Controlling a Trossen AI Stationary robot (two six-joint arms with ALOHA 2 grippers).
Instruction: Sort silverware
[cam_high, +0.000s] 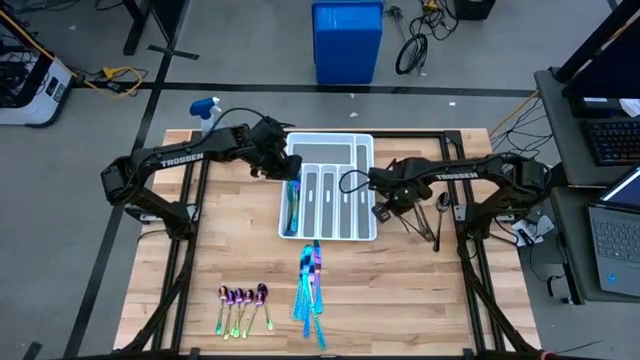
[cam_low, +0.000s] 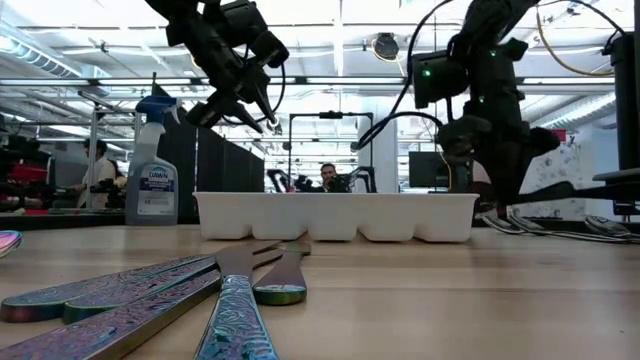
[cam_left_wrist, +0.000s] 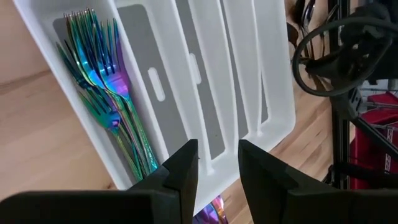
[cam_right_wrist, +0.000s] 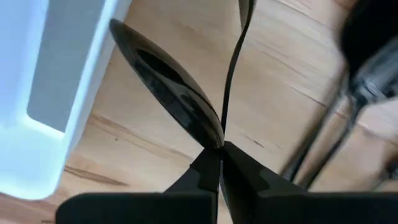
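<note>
The white tray (cam_high: 327, 185) stands mid-table with blue-teal forks (cam_left_wrist: 102, 81) in its leftmost compartment. My left gripper (cam_left_wrist: 217, 168) hovers open over the tray's far left part (cam_high: 290, 165), with nothing between its fingers. My right gripper (cam_high: 384, 207) is just right of the tray, pointing down, shut on a dark spoon (cam_right_wrist: 168, 81). More dark spoons (cam_high: 432, 215) lie on the wood to its right. Iridescent knives (cam_high: 312, 285) and small purple spoons (cam_high: 243, 300) lie near the front edge. My right gripper pinches the dark spoon between its two fingertips, at the narrow end of the bowl (cam_right_wrist: 214, 138), coming from above and pointing down. The bowl sticks out sideways toward the tray's wall. A thin dark handle (cam_right_wrist: 231, 68) also runs off from the fingertips; I cannot tell whether it belongs to this spoon.
A spray bottle (cam_high: 205, 115) stands at the table's far left corner, and a blue bin (cam_high: 347, 40) is on the floor beyond. A laptop (cam_high: 615, 235) sits on a side desk at the right. A person (cam_low: 327, 178) sits in the room behind.
</note>
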